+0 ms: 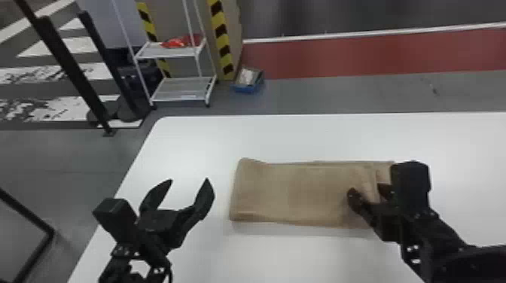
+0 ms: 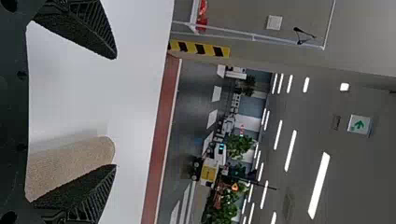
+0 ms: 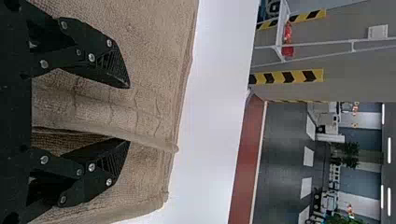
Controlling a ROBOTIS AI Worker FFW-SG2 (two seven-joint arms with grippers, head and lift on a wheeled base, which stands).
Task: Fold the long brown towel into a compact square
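Note:
The brown towel (image 1: 293, 192) lies flat on the white table as a folded, layered rectangle, its long side running left to right. My right gripper (image 1: 371, 192) is at the towel's right end, fingers spread over the cloth. In the right wrist view, a raised fold of the towel (image 3: 154, 107) runs between the open fingers of my right gripper (image 3: 129, 113). Left of the towel, my left gripper (image 1: 192, 182) stands open above the table with nothing between its fingers. The left wrist view has the towel's end (image 2: 70, 161) beyond one finger of my left gripper (image 2: 116, 112).
The white table (image 1: 195, 139) has its left edge under the left arm. Past its far edge stand a white wire shelf (image 1: 180, 88) with a red item on it and a blue box (image 1: 248, 81) on the floor.

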